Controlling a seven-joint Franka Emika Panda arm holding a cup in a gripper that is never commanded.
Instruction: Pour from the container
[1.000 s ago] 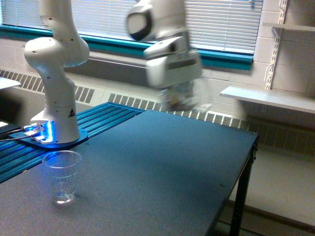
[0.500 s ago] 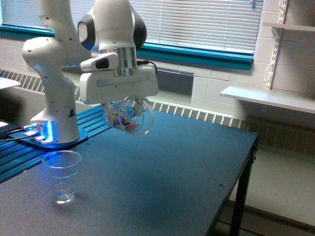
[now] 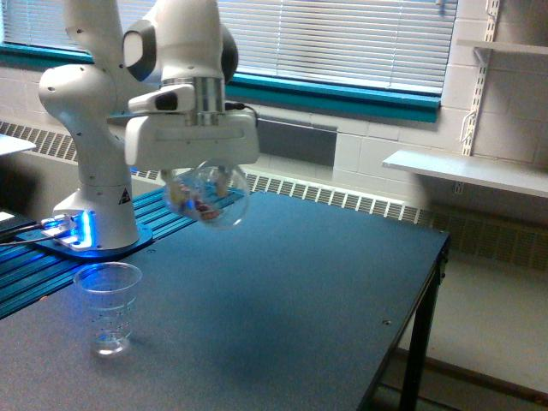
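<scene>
Far left of the exterior view: arm base (image 3: pixel 94 218) bolted at table (image 3: pixel 300 282) edge, blue light glowing, small triangular sticker, not legible. Drinking cup (image 3: pixel 109 306) upright near front edge, mouth up, apparently empty, presumably set there to receive the pour. Up and right of cup: gripper (image 3: pixel 204 175) clamped on the container (image 3: pixel 208 193), held in air well above tabletop, not over cup yet. Small mixed-colour contents visible inside, so pour judged not begun. No brand or writing readable anywhere.

Glossy clear plastic container (image 3: pixel 208 193) and cup (image 3: pixel 108 306); matt dark table (image 3: pixel 291 291)
</scene>
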